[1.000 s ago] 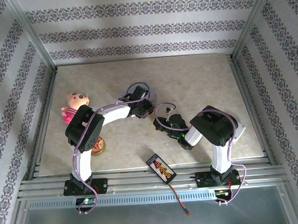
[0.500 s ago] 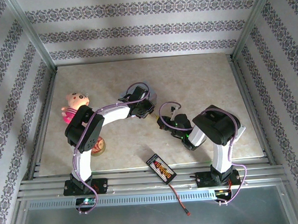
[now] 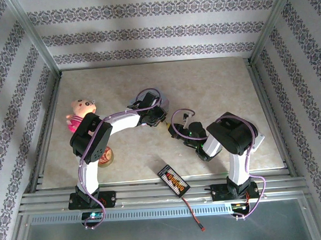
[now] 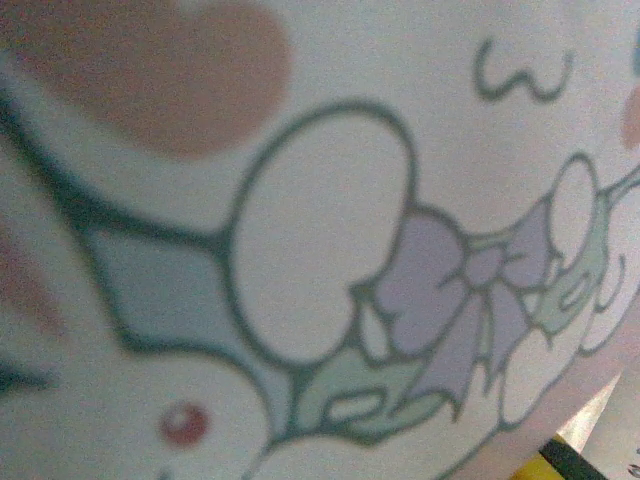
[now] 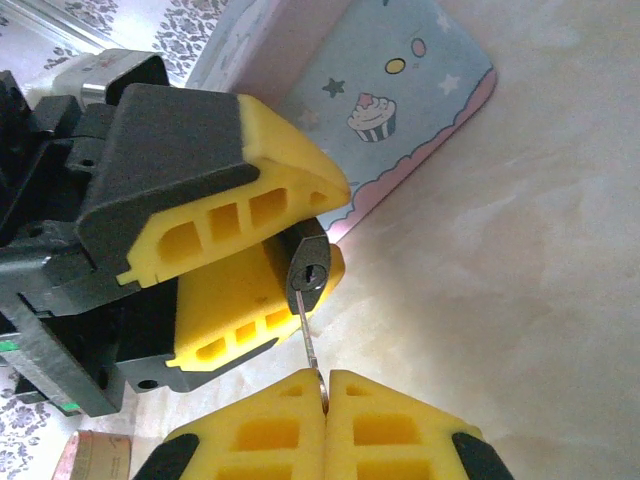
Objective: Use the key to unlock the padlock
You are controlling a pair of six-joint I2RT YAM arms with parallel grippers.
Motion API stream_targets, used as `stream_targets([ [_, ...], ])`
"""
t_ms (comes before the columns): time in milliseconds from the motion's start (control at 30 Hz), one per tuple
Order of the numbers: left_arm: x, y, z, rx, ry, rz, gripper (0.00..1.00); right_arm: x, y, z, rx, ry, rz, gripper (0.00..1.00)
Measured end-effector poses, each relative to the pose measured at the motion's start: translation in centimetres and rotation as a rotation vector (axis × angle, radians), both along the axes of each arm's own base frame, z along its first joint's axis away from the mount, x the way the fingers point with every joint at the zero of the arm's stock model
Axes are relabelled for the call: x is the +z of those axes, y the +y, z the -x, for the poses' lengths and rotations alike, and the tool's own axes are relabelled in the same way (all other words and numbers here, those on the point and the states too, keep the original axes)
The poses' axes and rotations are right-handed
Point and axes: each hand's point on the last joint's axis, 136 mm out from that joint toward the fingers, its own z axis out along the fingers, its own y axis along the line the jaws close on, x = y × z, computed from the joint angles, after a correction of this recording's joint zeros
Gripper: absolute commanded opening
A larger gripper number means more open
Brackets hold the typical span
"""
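right wrist: my left gripper [image 5: 322,232] clamps the padlock [image 5: 308,268]; right gripper [image 5: 325,398] pinches the key [image 5: 309,342], tip at the padlock's keyway. i judge this the insertion step; next, push straight, then twist.

Top view: bright, even, diffuse light. Slightly hazy, colours washed. Shadows on the tabletop [image 3: 218,90] faint and soft-edged. Dull sheen on the metal sheet [image 3: 155,230] at 6 o'clock. Frame posts splay outward toward the corners.

Left wrist view: printed tin [image 4: 320,250] too close to the lens, so outlines are soft, contrast is low and there is a pinkish cast. Brighter sliver at 5 o'clock.

Right wrist view: padlock [image 5: 309,268] and key [image 5: 307,335] sharp, small glints on the metal. Tabletop near blown out at 3 o'clock. Narrow shadow along the tin's edge.
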Motion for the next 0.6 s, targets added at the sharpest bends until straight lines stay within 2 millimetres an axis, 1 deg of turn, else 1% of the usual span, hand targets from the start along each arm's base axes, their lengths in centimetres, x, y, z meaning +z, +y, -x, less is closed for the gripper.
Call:
stream_targets([
  [233,0.03,-0.03,-0.03,0.002,0.000,0.003,0.18,-0.62,-0.03,0.08,0.002,0.013,0.008,0.00],
  [600,0.07,-0.06,-0.09,0.005,-0.001,0.007,0.18,-0.14,0.44,-0.24,0.013,0.001,-0.004,0.00],
])
